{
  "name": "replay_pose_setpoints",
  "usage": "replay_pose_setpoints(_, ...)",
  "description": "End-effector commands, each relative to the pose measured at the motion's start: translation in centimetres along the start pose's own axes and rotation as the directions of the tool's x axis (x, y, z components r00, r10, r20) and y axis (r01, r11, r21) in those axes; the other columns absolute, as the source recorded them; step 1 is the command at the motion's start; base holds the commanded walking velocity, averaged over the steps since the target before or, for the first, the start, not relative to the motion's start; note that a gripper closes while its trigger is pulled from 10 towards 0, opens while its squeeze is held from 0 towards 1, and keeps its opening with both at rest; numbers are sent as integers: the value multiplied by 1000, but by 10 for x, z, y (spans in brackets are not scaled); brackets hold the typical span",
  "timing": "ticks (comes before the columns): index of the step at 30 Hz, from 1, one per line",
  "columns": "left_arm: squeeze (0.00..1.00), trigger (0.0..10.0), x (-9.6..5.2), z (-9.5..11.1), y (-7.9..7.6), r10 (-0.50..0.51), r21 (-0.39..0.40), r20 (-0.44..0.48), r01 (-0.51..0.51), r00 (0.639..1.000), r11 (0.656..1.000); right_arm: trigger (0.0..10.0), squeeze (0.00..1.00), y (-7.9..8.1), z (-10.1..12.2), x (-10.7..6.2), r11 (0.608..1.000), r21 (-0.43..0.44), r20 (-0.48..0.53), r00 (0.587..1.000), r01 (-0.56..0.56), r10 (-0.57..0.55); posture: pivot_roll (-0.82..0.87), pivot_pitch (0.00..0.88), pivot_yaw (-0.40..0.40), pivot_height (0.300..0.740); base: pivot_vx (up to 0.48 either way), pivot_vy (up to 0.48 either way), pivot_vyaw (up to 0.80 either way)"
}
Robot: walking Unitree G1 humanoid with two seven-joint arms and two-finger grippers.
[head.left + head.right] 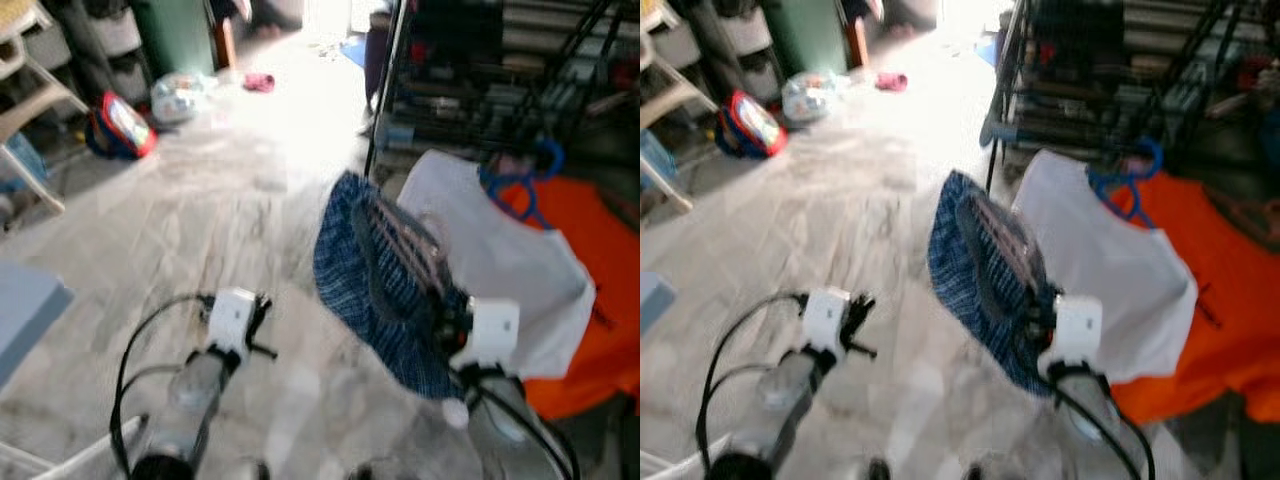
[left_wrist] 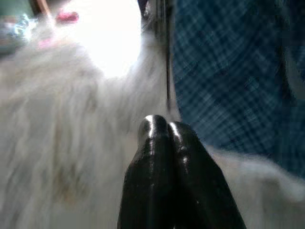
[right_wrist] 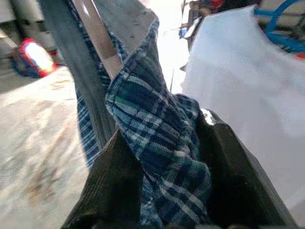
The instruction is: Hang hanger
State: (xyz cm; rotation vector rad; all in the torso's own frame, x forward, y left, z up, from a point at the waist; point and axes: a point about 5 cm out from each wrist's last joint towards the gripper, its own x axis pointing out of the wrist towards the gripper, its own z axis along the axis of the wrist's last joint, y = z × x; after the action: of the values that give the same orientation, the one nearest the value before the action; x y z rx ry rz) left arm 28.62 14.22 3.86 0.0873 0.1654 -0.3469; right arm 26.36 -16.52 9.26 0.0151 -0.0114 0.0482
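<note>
Hanger [image 3: 97, 33] (mostly hidden) under plaid shirt [image 1: 350, 280]

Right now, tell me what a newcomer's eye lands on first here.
The blue plaid shirt held up mid-frame, pinched in the right gripper. Just behind it hang a white garment and an orange garment, on the right by the dark metal rack. The left gripper, shut, hovers over the pale floor.

Blue plaid shirt [image 1: 365, 290], white shirt [image 1: 500, 260]
</note>
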Motion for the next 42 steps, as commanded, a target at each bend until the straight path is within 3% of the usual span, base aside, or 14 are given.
replay_pose_setpoints(1, 0, 10000, 4, 3, -5, -16, 3, 6, 16, 1000, 1000, 10000, 0, -13, -3, -4, 997, 16, -22, 997, 70, -70, 10, 147, -14, 740, -364, 0, 0)
replay_pose_setpoints(8, 0, 10000, 7, 5, -6, -36, -11, 10, 36, 999, 999, 10000, 0, -11, -1, -1, 997, 5, -25, 996, 83, -83, -10, 161, -23, 740, -327, 0, 0)
replay_pose_setpoints(16, 0, 10000, 6, 4, 8, -4, -37, 2, 4, 1000, 999, 10000, 0, -10, -7, 4, 992, 33, -68, 990, 126, -123, 19, 138, -43, 740, 0, 0, 0)
replay_pose_setpoints(18, 0, 10000, 2, 4, 22, 90, -76, 12, -89, 996, 993, 10000, 0, -13, -15, 2, 986, 37, -98, 982, 164, -160, 36, 168, -66, 740, 0, 0, 0)
replay_pose_setpoints(20, 0, 10000, 0, 2, 26, 115, -88, 6, -114, 993, 990, 10000, 0, -18, -17, -2, 982, 23, -112, 976, 190, -186, 40, 188, -68, 740, 0, 0, 0)
replay_pose_setpoints(23, 0, 10000, 1, 0, 22, 106, -92, -4, -105, 994, 990, 10000, 0, -28, -24, -7, 974, 13, -170, 961, 224, -219, 31, 204, -57, 740, 0, 0, 0)
replay_pose_setpoints(28, 0, 10000, 2, -5, 14, 33, -104, -28, -36, 999, 994, 10000, 0, -32, -19, -8, 974, -6, -123, 966, 228, -227, -13, 197, -24, 740, 0, 0, 0)
replay_pose_setpoints(30, 0, 10000, 4, -3, 11, -6, -130, -22, 3, 1000, 991, 10000, 0, -31, -15, -8, 959, 78, -128, 957, 273, -262, -25, 201, -23, 740, 0, 0, 0)
replay_pose_setpoints(35, 0, 10000, 12, 3, 7, -22, -135, -11, 20, 1000, 991, 10000, 0, -14, -19, -7, 975, 49, -138, 968, 219, -210, -16, 203, -12, 740, 0, 0, -378)
replay_pose_setpoints(42, 0, 10000, 11, 5, 11, -39, -121, -12, 37, 999, 992, 10000, 0, -13, -18, -3, 971, 64, -135, 966, 230, -220, -8, 206, -1, 740, 0, 104, 0)
